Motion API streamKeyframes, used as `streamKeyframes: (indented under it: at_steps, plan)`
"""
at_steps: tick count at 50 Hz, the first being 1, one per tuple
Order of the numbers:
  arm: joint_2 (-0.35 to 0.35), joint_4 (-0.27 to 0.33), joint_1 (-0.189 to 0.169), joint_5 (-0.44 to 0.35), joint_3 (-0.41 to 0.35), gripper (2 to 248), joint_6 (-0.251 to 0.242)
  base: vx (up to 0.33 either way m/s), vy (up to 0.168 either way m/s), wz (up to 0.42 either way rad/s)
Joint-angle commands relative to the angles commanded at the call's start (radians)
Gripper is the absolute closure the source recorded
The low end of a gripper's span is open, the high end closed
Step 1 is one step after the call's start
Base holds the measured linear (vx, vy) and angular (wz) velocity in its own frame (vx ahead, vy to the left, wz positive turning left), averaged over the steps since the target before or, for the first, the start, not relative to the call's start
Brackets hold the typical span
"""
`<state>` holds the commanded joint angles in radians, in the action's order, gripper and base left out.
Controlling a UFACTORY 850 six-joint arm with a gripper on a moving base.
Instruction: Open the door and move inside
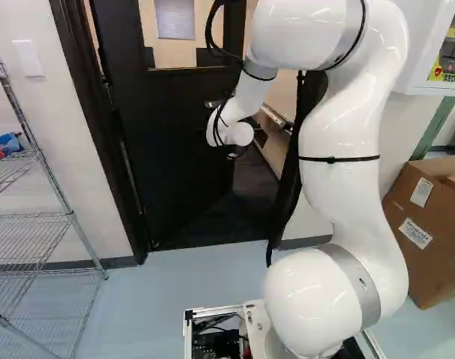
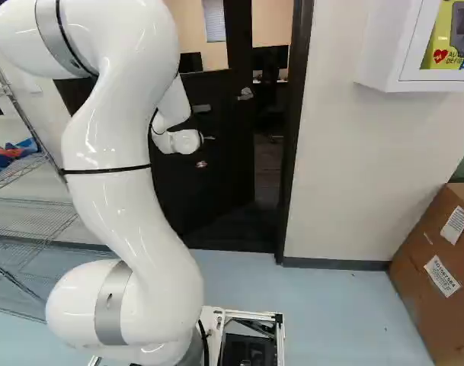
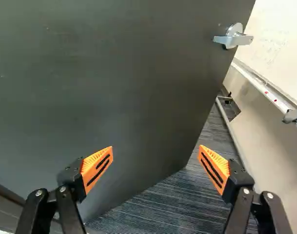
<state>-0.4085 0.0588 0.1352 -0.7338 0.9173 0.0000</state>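
Observation:
My gripper (image 1: 233, 155) shows only in small part below the white wrist in the left base view, close to the dark door (image 1: 163, 142). The door stands partly open, swung away into the room beyond, with a gap along its handle side. In the wrist view the gripper (image 3: 155, 158) is open, its two orange-padded fingers wide apart with nothing between them. The door's dark face (image 3: 114, 83) fills much of the space ahead. Its silver lever handle (image 3: 233, 37) lies ahead and off to one side, apart from both fingers.
The dark door frame (image 2: 294, 145) borders the gap. Past it are dark striped carpet (image 3: 163, 207) and a pale wall with a ledge (image 3: 270, 92). A wire shelf (image 1: 33, 217) stands left of the doorway; a white wall cabinet (image 2: 376, 53) and cardboard box (image 2: 437, 267) are to its right.

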Motion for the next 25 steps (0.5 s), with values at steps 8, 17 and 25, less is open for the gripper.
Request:
streamKeyframes:
  at_steps: [8,17,25]
  plan:
    - [0.035,0.0,-0.013,0.0,-0.043,3,0.0,0.0,0.0,0.0]
    - [0.075,-0.006,-0.027,0.0,-0.092,3,0.0,0.0,0.0,0.0]
    - [0.113,-0.013,-0.036,0.0,-0.138,3,0.0,0.0,0.0,0.0]
